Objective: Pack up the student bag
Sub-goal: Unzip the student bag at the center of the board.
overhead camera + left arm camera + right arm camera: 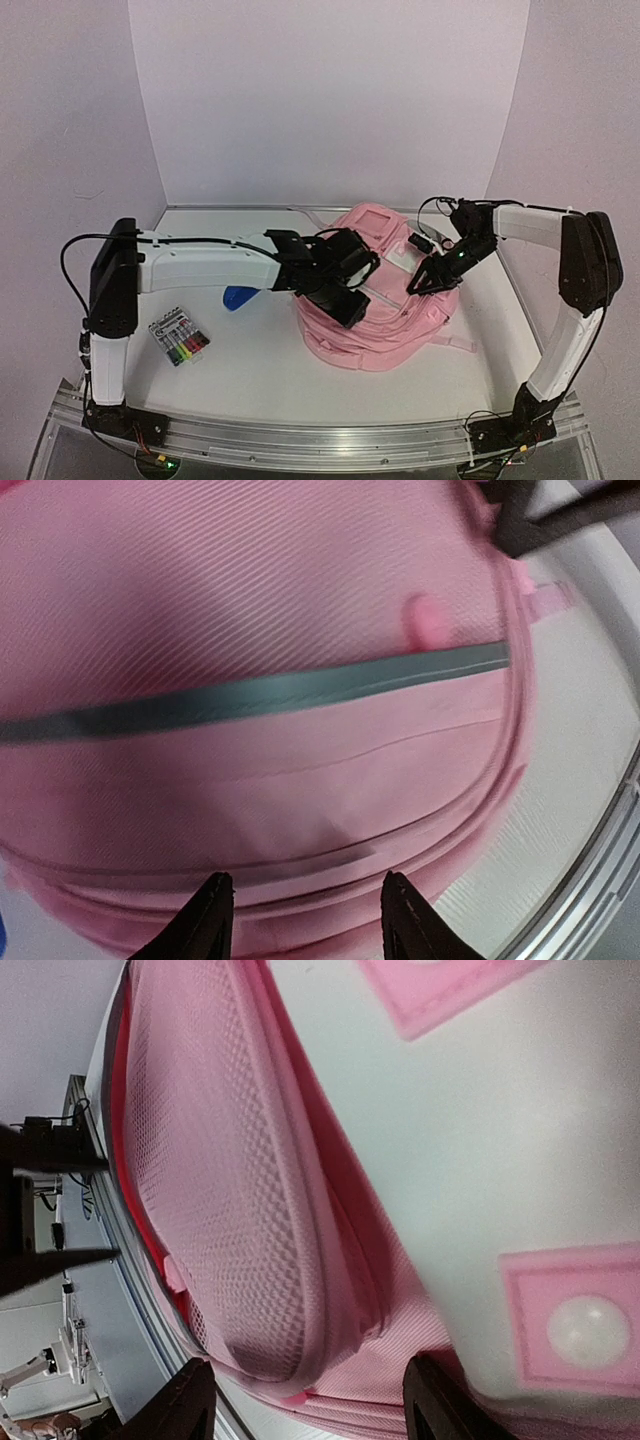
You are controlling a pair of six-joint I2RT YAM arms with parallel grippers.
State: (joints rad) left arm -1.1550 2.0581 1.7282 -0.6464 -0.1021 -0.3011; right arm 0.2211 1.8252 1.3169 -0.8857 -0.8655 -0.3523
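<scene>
Pink student bag (392,338), left hand (348,312), right hand (414,286) spread above

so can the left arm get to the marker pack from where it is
Probably yes. The marker pack lies uncovered on the table on that arm's own side, near its base, and the left fingers are open and empty over the student bag. It would have to fold back.

blue object (238,298): half behind my left arm (200,262), can't identify.
marker pack (180,337): print too small.
student bag (250,630): overflows both wrist views.
</scene>
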